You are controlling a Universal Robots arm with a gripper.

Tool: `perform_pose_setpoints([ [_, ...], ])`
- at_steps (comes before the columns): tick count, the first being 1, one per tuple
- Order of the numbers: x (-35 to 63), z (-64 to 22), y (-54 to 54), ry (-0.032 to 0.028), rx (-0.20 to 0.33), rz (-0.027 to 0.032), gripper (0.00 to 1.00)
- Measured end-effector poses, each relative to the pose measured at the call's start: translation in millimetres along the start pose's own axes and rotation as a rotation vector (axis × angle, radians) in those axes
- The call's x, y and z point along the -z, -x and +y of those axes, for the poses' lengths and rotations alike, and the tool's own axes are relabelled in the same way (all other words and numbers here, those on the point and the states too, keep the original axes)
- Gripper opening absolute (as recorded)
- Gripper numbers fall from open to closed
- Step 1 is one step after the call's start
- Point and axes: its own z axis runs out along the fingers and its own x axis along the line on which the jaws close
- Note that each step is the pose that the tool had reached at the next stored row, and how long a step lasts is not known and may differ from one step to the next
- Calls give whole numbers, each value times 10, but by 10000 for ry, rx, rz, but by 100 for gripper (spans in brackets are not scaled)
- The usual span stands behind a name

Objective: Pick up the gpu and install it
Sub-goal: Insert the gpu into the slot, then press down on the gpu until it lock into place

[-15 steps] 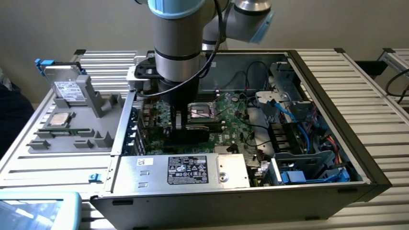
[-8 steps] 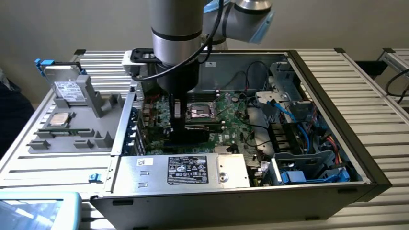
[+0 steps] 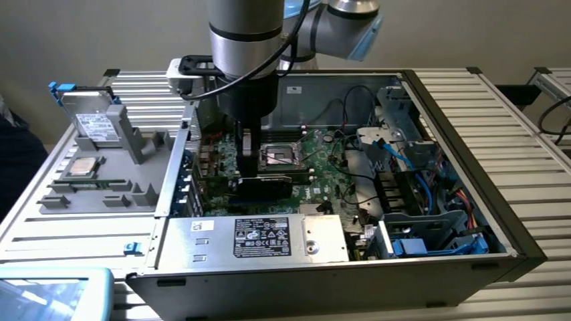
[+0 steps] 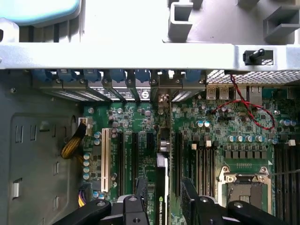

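Straddling the gpu [image 4: 161,187] edge-on, the gripper [image 4: 164,199] has its fingers [image 4: 190,197] part open on either side of the card, upright over the motherboard [image 4: 234,136] slots at lower center of the wrist view, prob. to grip it. Arm hides the card's seating in the exterior view; bracket end hard to make out.

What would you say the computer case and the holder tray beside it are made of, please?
The computer case looks like sheet metal, painted dark outside and bare dull grey inside, with thin folded edges. The holder tray looks like matte grey moulded plastic, judging by its chunky blocky uprights, though painted metal cannot be ruled out.
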Motion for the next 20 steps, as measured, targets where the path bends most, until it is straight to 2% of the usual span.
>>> perform_pose_setpoints([
  [12, 12, 0, -14, 1, 6, -122, 42],
  [13, 13, 0, -15, 1, 7, -131, 40],
  [15, 12, 0, -17, 1, 7, -132, 27],
  [16, 12, 0, -17, 1, 7, -132, 27],
  [18, 12, 0, -18, 2, 6, -129, 16],
  [20, -9, 16, -11, -9, 4, -105, 12],
])
